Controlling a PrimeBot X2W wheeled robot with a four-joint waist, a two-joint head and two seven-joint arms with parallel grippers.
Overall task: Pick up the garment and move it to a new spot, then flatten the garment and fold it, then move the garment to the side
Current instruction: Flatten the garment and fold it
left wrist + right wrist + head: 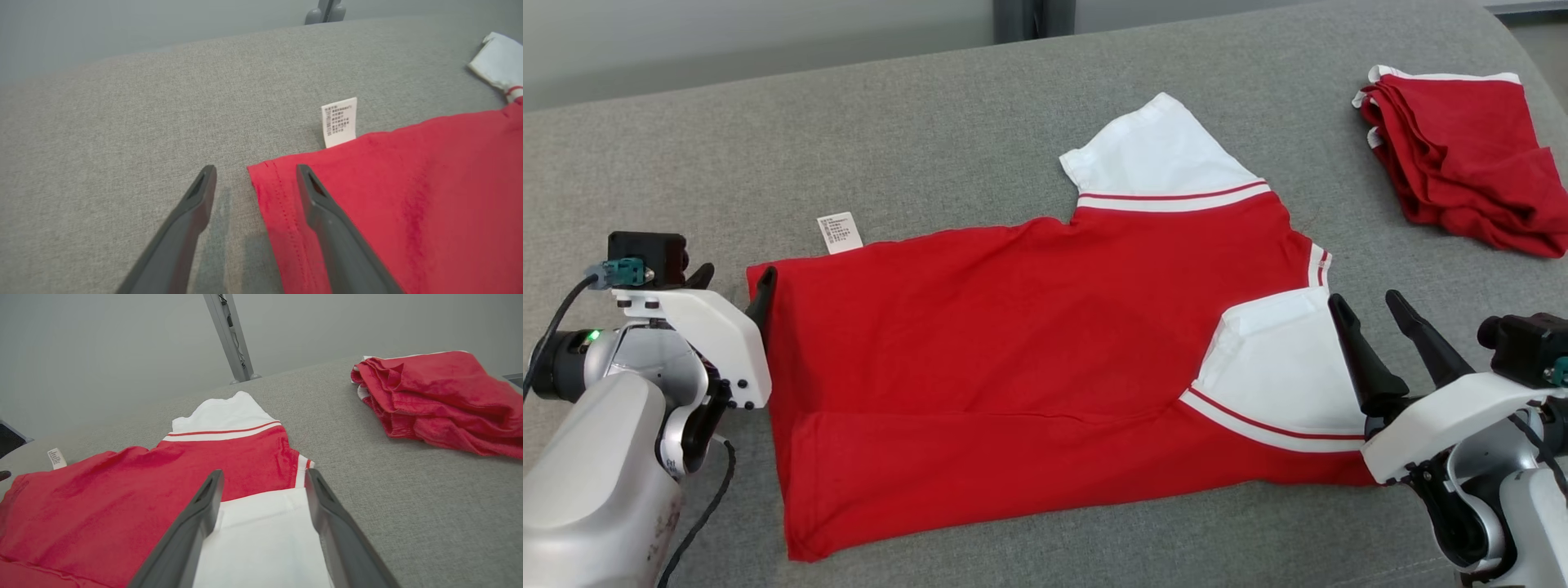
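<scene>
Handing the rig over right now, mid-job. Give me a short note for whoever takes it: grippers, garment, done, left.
Left gripper: open, astride the hem corner of the garment by the care label, holding nothing.
Right gripper: open, over the near sleeve, empty.
Garment: flat on the grey surface; near sleeve folded onto the body, far sleeve out.
Done: flattened, folding begun.
Left: finish the folds, then move it aside; a folded red pile lies at far right.
</scene>
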